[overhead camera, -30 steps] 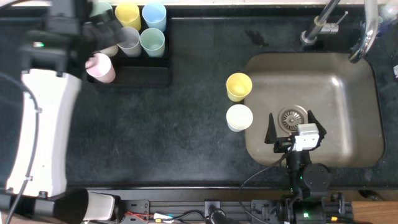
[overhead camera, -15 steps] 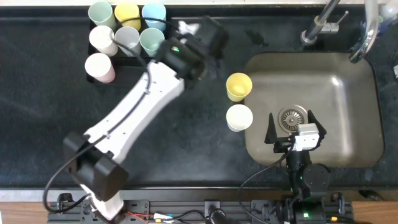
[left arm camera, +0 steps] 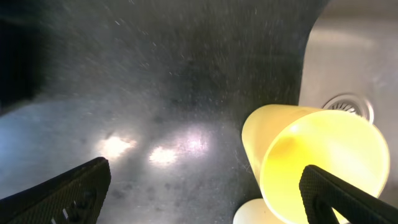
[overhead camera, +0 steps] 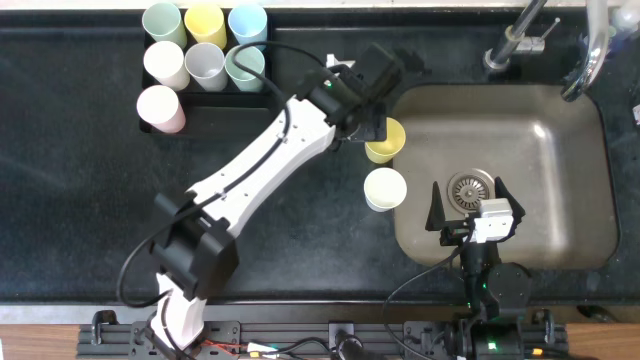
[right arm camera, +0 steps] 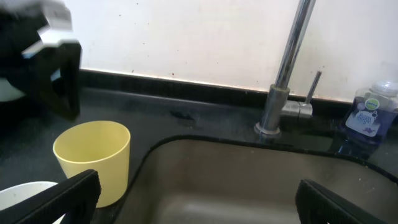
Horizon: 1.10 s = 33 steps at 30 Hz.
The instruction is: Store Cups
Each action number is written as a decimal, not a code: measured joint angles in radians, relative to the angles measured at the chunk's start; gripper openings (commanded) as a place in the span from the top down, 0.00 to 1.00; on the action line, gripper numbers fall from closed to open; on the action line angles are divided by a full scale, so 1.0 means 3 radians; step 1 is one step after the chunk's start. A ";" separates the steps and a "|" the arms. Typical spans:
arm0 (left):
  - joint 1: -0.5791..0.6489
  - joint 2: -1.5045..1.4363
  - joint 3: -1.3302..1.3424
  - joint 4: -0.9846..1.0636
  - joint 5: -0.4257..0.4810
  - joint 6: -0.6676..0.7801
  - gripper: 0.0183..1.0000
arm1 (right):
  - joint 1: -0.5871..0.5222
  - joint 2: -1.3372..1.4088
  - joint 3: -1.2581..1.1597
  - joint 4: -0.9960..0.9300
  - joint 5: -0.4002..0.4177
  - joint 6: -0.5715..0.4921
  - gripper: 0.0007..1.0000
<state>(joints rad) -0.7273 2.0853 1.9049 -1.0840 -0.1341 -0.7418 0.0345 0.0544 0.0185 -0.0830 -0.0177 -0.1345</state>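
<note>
Dark speckled worktop (overhead camera: 300, 220), glossy under the lights. A steel sink (overhead camera: 560, 130) is let into its right half, with a tap (overhead camera: 515, 40) at the back rim and a blue bottle (right arm camera: 372, 115) standing behind the sink's far right corner. A yellow cup (overhead camera: 385, 145) and a white cup (overhead camera: 385, 188) stand upright, mouths up, on the worktop just beside the sink's left edge, close together. A black tray (overhead camera: 240, 120) sits at the back left. A pink cup (overhead camera: 161, 108) is at its front-left corner; whether in the tray or on the worktop, cannot tell.

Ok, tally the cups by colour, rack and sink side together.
Yellow cups: 2
Green cups: 2
White cups: 2
Blue cup: 1
Grey cup: 1
Pink cup: 1
Total: 9
</note>
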 measured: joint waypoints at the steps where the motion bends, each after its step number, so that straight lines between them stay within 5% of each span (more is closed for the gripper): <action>1: -0.0009 0.0032 0.0000 0.0009 0.0024 -0.0001 0.00 | 0.0000 0.0000 0.0000 0.0001 -0.0001 -0.0001 0.00; 7: -0.0092 0.0158 0.0000 0.0120 0.0116 -0.0017 0.09 | 0.0000 0.0000 0.0000 0.0001 0.0000 -0.0001 0.00; 13: -0.0123 0.0261 0.0000 0.0247 0.0170 -0.0061 0.48 | 0.0000 0.0000 0.0000 0.0003 -0.0001 0.0000 0.00; 19: -0.0123 0.0341 0.0000 0.0284 0.0186 -0.0062 0.71 | 0.0000 0.0000 0.0000 -0.0001 -0.0001 -0.0001 0.00; 23: -0.0123 0.0394 0.0003 0.0322 0.0214 -0.0062 0.98 | 0.0000 0.0000 0.0000 0.0000 -0.0001 -0.0003 0.00; 33: -0.0106 0.0313 0.0018 0.0324 0.0053 -0.0379 0.98 | 0.0000 0.0000 0.0000 0.0001 0.0000 0.0000 0.00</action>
<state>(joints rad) -0.7589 2.1792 1.9102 -0.9867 -0.1181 -0.8555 0.0345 0.0544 0.0185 -0.0826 -0.0177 -0.1345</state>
